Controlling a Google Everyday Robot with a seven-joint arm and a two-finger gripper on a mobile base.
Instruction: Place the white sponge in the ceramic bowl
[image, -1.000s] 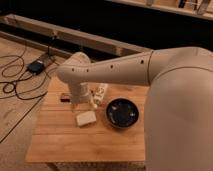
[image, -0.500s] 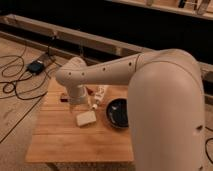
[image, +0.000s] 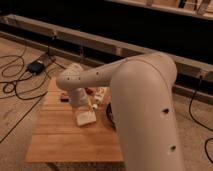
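Note:
The white sponge (image: 86, 118) is a cream block lying on the wooden table (image: 65, 142), near its middle. The gripper (image: 81, 106) hangs at the end of the white arm, just above and behind the sponge, close to its far edge. The ceramic bowl (image: 110, 116) is dark and sits right of the sponge. Only a thin left sliver of it shows, as the big arm segment hides the rest.
A slim white bottle-like object (image: 100, 95) lies behind the sponge. A small dark and red item (image: 63, 96) sits at the table's back left. Cables and a black box (image: 36, 66) lie on the floor to the left. A dark rail runs behind the table.
The arm has swung further across the view and now covers nearly all of the bowl. The gripper has come down closer to the sponge. The sponge has not moved.

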